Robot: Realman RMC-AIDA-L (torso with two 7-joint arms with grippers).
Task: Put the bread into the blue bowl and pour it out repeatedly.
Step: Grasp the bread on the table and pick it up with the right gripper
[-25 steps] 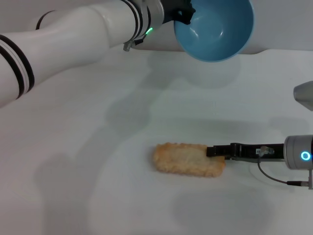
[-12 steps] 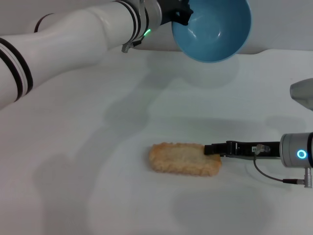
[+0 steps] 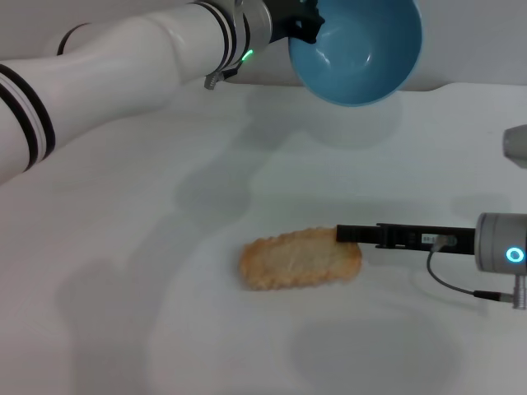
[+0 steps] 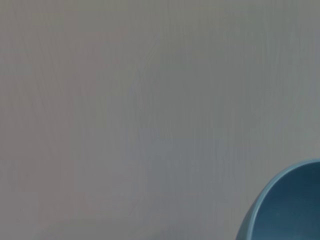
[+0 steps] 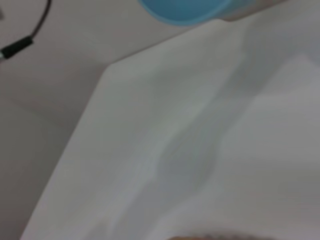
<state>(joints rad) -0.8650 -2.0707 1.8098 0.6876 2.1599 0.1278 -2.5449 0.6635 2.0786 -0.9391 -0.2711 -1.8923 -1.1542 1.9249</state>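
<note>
A white bench [image 3: 123, 247] carries the work. Above its far edge, the left claw [image 3: 306, 23] holds the blue bowl [image 3: 356, 49] by its rim, tipped toward the camera and empty, apparently just poured. The bread [image 3: 300, 258] lies underside-up mid-bench. The right claw [image 3: 349, 234] closes together on the bread's right end, probably to lift it back.
</note>
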